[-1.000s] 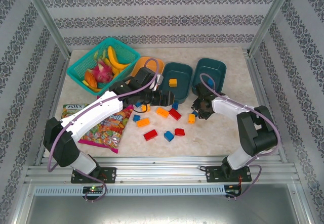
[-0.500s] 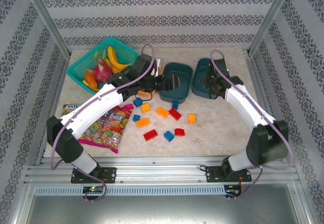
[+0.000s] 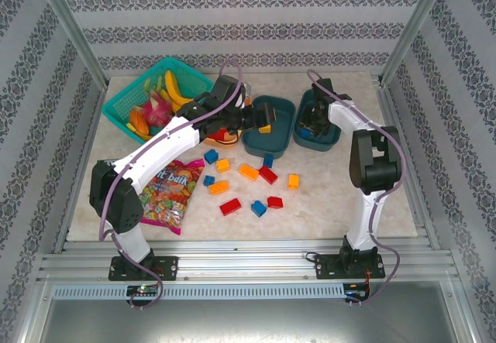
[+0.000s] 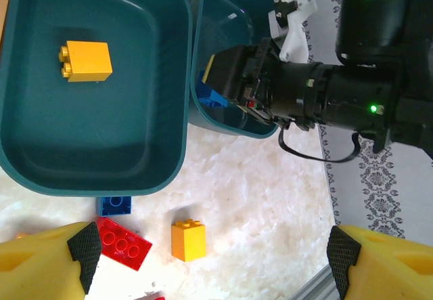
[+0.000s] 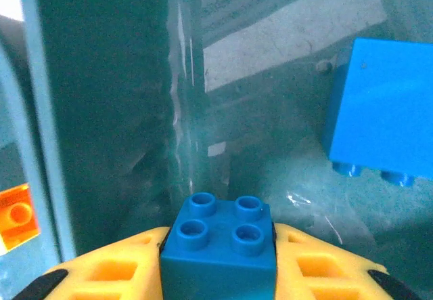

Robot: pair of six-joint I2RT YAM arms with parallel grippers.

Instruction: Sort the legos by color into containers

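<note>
A yellow plastic brick [image 4: 86, 61] is held in the middle dark teal tub [image 4: 101, 134]. A blue brick [image 5: 220, 240] is pinched by the right tool [image 5: 218, 267] inside the right teal tub [image 3: 338, 130]. The orange tub [image 3: 219, 137] is largely obscured.

The left arm [image 3: 155, 157] reaches forward, left gripper [image 4: 213, 259] spread wide; the right arm [image 3: 370, 165] likewise, right gripper [image 5: 218, 266] clamping a blue lego [image 5: 220, 236].
</note>
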